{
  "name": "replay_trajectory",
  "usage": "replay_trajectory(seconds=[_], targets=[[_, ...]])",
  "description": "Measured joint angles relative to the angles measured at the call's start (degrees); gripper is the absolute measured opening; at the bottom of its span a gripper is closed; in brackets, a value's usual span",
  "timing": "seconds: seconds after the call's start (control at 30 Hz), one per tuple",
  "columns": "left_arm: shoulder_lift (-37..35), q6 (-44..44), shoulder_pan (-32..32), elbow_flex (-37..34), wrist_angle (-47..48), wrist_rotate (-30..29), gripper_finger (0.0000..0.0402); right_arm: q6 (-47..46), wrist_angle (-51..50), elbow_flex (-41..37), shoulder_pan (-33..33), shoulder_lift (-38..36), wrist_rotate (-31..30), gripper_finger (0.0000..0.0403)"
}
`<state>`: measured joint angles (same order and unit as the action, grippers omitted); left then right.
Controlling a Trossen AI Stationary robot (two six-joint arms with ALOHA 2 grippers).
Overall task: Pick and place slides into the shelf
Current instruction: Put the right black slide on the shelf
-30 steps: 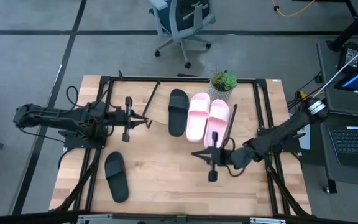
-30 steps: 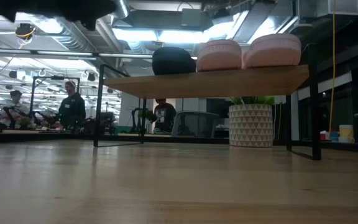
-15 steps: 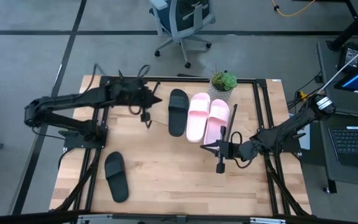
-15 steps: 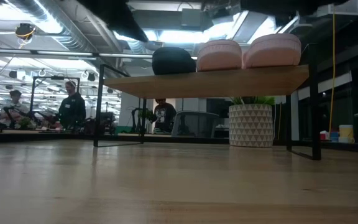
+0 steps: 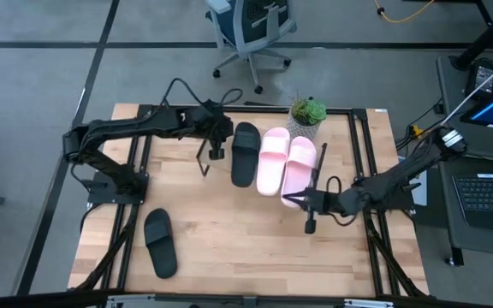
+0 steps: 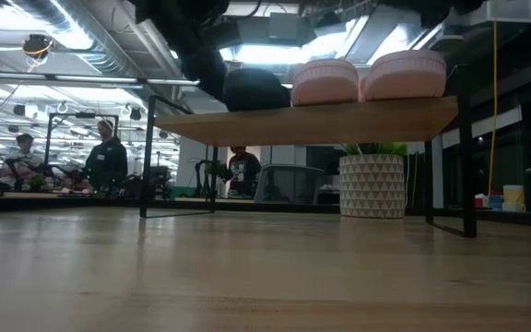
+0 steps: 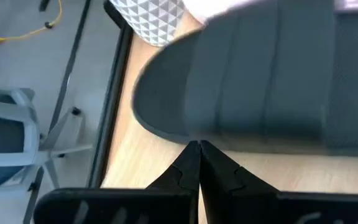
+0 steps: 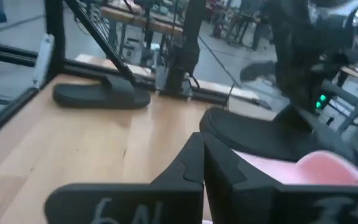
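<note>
Left gripper (image 5: 216,147) closed, empty, beside black slide (image 5: 245,154) on shelf (image 6: 339,120); right gripper (image 5: 309,205) closed, empty. Risk: nudging slide off shelf edge.

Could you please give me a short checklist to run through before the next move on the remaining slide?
1. Three slides on the shelf: black slide and two pink slides lie side by side on its board: ok.
2. Last black slide is on the tabletop, clear of both arms: ok.
3. Left end effector shut and empty, beside the shelved black slide: ok.
4. Right end effector shut, holding nothing, near the pink slides: ok.
5. End effector open for the next pick: not ok.
</note>
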<state>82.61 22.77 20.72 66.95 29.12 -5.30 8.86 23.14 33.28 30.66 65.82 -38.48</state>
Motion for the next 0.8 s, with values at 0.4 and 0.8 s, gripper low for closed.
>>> replay_trajectory(seconds=[0.4, 0.8], targets=[[0.04, 0.36, 0.34, 0.99, 5.03, -1.36, 0.0000, -18.94, -30.15, 0.07, 5.97, -15.13, -9.99, 0.0002], [0.04, 0.36, 0.43, 0.97, 6.47, -3.49, 0.0000, -37.15, -52.38, 0.07, 14.47, -23.68, -9.34, 0.0002]])
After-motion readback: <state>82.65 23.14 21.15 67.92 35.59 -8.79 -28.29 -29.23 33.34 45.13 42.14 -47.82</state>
